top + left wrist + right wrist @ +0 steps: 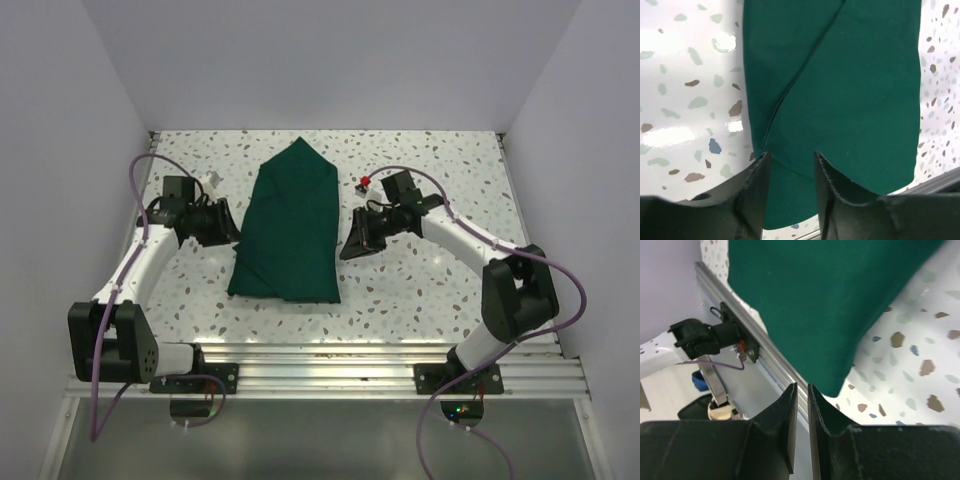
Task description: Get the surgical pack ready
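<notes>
The surgical pack shows as a dark green cloth (290, 230), folded into a long bundle with a pointed far end, lying mid-table. No steel instruments, tray or white strips show. My left gripper (224, 226) sits at the cloth's left edge, open. In the left wrist view the cloth (855, 90) fills the gap between the jaws of my left gripper (791, 156), with nothing pinched. My right gripper (356, 243) is just right of the cloth, apart from it, with its jaws almost together and empty. In the right wrist view my right gripper (801, 386) is below the cloth's near corner (830, 305).
An aluminium rail (330, 352) runs along the table's near edge and also shows in the right wrist view (765, 357). White walls close in the left, right and far sides. Purple cables loop off both arms. Speckled tabletop (430, 290) surrounds the cloth.
</notes>
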You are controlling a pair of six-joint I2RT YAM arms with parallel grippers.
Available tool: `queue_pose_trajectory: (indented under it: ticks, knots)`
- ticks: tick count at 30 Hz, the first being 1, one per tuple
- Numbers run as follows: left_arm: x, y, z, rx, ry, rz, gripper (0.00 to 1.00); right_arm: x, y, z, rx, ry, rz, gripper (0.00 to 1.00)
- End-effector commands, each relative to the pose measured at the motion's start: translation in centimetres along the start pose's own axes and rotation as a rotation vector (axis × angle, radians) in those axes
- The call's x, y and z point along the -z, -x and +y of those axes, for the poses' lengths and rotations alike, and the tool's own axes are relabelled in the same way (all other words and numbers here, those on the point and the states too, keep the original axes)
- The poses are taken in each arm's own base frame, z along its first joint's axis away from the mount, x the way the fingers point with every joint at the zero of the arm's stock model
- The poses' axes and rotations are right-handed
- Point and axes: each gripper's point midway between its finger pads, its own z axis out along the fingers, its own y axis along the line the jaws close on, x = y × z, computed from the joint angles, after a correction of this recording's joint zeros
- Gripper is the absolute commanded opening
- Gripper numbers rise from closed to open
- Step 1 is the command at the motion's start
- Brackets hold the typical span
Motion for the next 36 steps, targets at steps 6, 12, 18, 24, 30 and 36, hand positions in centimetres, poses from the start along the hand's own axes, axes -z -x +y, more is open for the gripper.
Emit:
queue_pose_trajectory:
  ticks: [6, 12, 18, 24, 30, 36]
  knots:
    - [-1.2, 0.0, 0.0, 0.008, -0.027, 0.006, 0.66, -0.5, -0.3, 2.6, 0.038, 0.081, 0.011, 0.19]
    - [-2.3, -0.9, 0.4, 0.032, -0.025, 0.049, 0.65, -1.1, -0.1, 1.9, 0.018, 0.066, 0.021, 0.19]
    - [-3.4, -1.8, 0.5, 0.031, -0.029, 0.088, 0.57, -1.6, 0.5, 1.7, 0.009, 0.056, 0.014, 0.19]
    - [-4.3, -1.7, 0.3, 0.030, -0.035, 0.109, 0.24, -1.6, 0.4, 1.3, 0.014, 0.041, 0.019, 0.19]
    - [-2.2, 3.0, -3.3, -0.002, -0.106, -0.028, 0.00, -2.0, 0.3, 0.8, 0.000, 0.028, 0.027, 0.18]
    - [-0.2, 7.3, -8.5, -0.033, -0.213, -0.143, 0.00, -2.4, 1.1, 0.5, -0.011, 0.014, 0.029, 0.18]
